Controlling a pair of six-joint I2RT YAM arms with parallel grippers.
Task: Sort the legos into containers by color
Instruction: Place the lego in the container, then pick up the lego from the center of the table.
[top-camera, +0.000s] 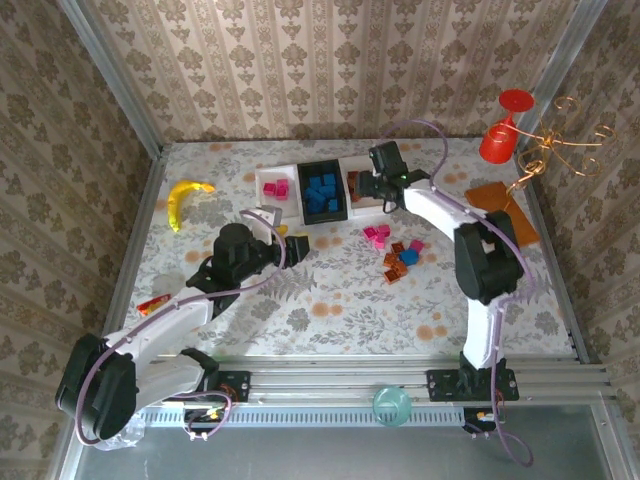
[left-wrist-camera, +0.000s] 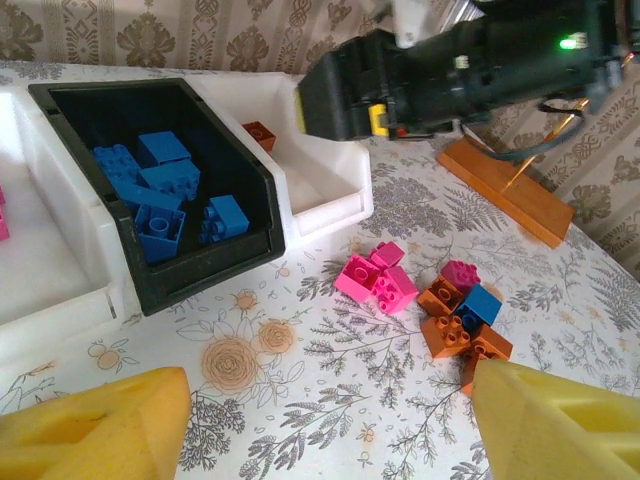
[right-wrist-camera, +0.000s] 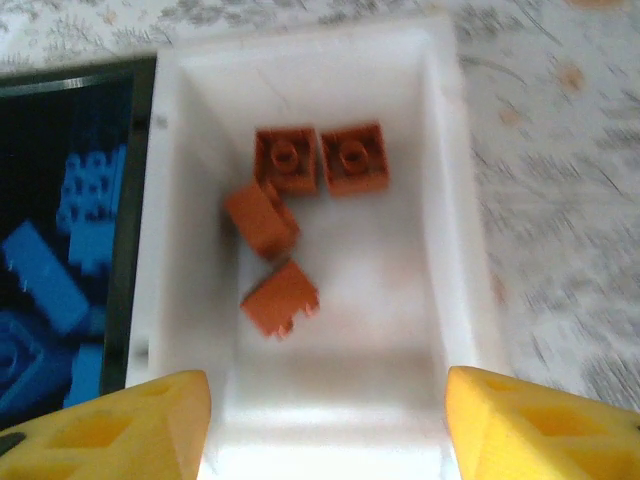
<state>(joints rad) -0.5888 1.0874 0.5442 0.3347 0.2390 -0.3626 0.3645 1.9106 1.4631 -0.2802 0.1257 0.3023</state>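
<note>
Three containers stand in a row at the back: a white tray (top-camera: 262, 185) with pink legos, a black tray (top-camera: 303, 195) with blue legos (left-wrist-camera: 160, 195), and a white tray (right-wrist-camera: 460, 200) with several orange-brown legos (right-wrist-camera: 290, 200). My right gripper (right-wrist-camera: 322, 400) hangs open over this last tray with nothing between its fingers; four orange-brown bricks lie just below it, blurred. Loose pink legos (left-wrist-camera: 378, 280), orange-brown legos (left-wrist-camera: 455, 330) and a blue one (left-wrist-camera: 483, 303) lie on the table. My left gripper (left-wrist-camera: 330, 420) is open and empty, well above the table just short of that pile.
The right arm (left-wrist-camera: 450, 70) reaches across behind the pile. An orange-brown plate (top-camera: 500, 205) with a gold wire stand (top-camera: 560, 140) and a red glass (top-camera: 500, 135) stand at back right. A banana (top-camera: 184, 200) lies at back left. Patterned walls close in the table.
</note>
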